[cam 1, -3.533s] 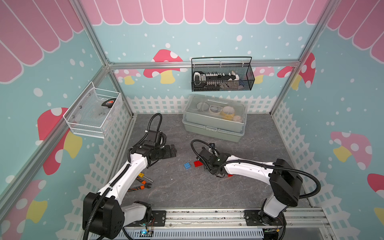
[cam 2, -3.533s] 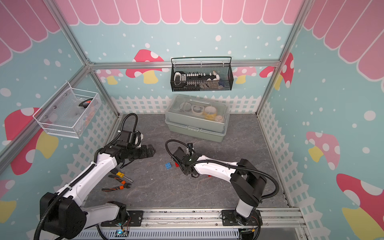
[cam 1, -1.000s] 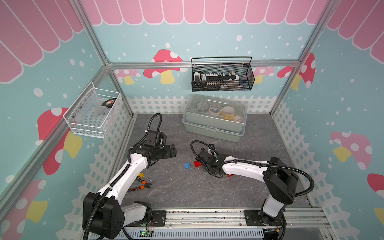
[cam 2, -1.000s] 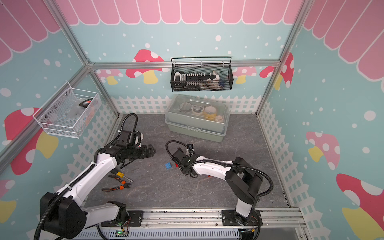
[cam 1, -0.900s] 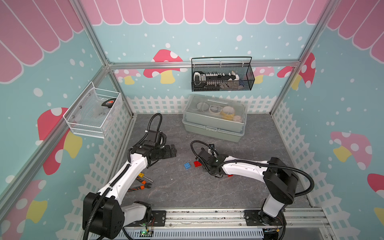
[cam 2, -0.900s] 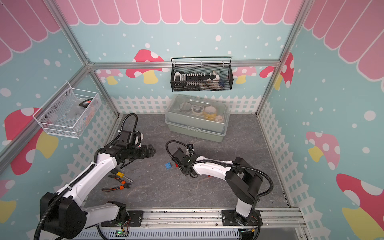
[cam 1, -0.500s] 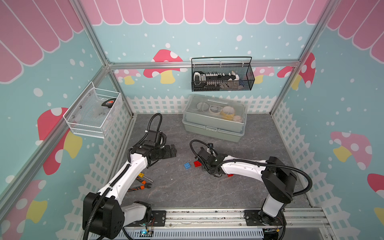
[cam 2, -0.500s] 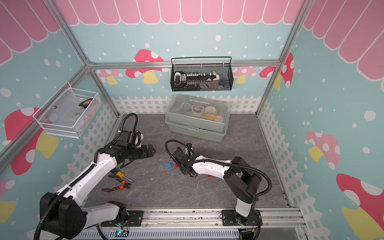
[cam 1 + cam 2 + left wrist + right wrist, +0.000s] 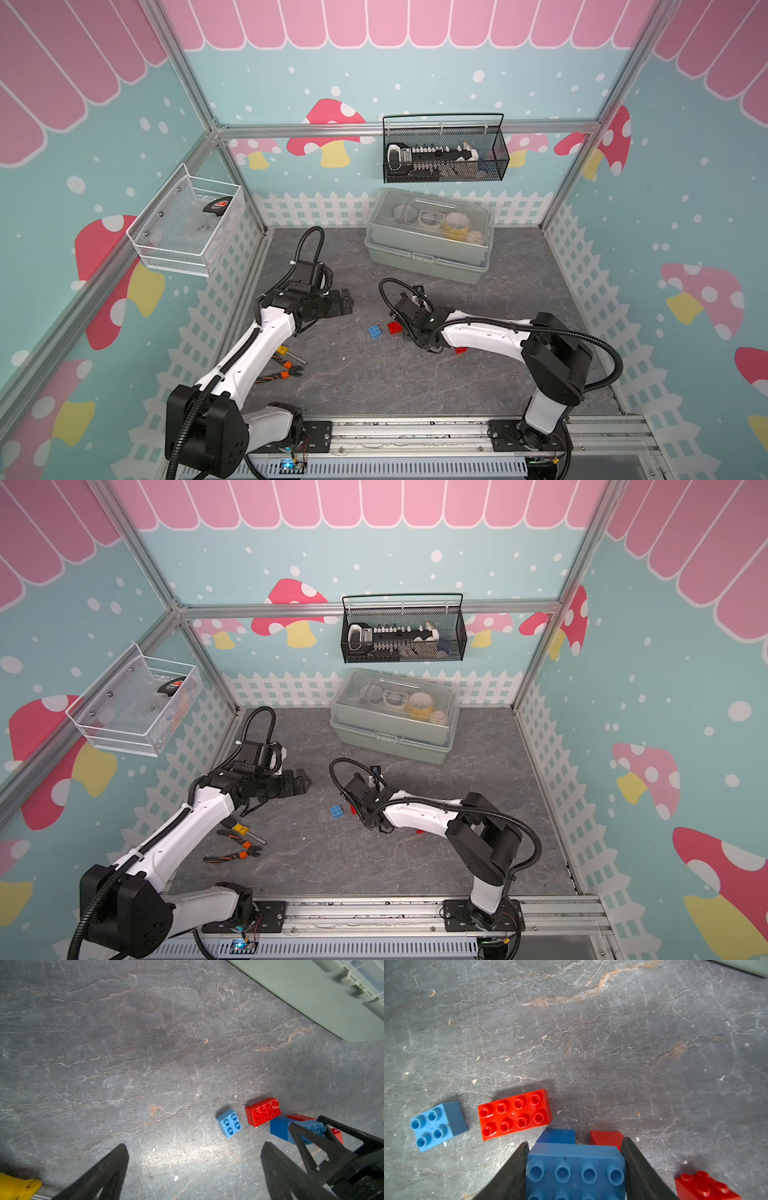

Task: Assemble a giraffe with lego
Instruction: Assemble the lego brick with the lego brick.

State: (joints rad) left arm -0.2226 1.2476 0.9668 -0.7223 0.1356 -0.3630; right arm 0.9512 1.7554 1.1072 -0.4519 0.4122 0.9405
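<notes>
Right gripper [image 9: 575, 1141] is staying clamped on the long blue studded plastic brick [image 9: 575, 1167]; left gripper [image 9: 193, 1146] is idling open; assembly is continuing.

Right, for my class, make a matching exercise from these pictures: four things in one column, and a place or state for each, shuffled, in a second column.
Things
1. light blue square brick
2. red eight-stud brick
3. dark blue brick
4. pliers

Places or states
A. clamped between the fingers of the right tool
B. on the table beside the left arm
C. loose, four studs up
D. loose, lying between a square brick and the right tool

Pairs: 1-C, 2-D, 3-A, 4-B.
</notes>
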